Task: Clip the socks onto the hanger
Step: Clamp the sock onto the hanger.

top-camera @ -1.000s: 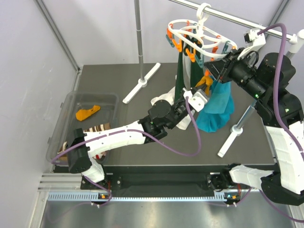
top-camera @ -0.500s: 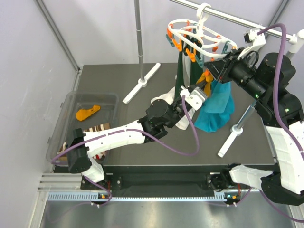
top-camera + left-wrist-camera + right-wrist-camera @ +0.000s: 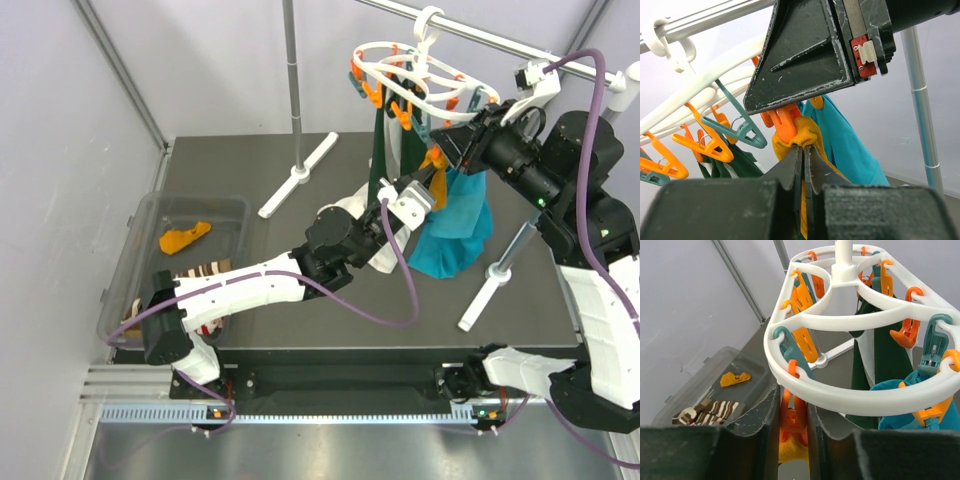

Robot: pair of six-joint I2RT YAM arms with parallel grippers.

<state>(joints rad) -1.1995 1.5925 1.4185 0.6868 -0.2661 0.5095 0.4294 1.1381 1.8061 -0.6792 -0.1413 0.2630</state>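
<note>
before the pale wall (image 3: 200, 60), upper right, the left gripper (image 3: 803, 155) pinches the soft-looking, limp mustard sock (image 3: 812, 131) by its cuff beneath the hanger's (image 3: 850, 399) orange clip (image 3: 792, 427), which the right gripper (image 3: 792, 405) squeezes.

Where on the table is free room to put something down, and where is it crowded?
Free: the table's front middle strip, and between bin and rail foot. Crowded: under the hanger: left gripper on mustard sock, right gripper on orange clip.
</note>
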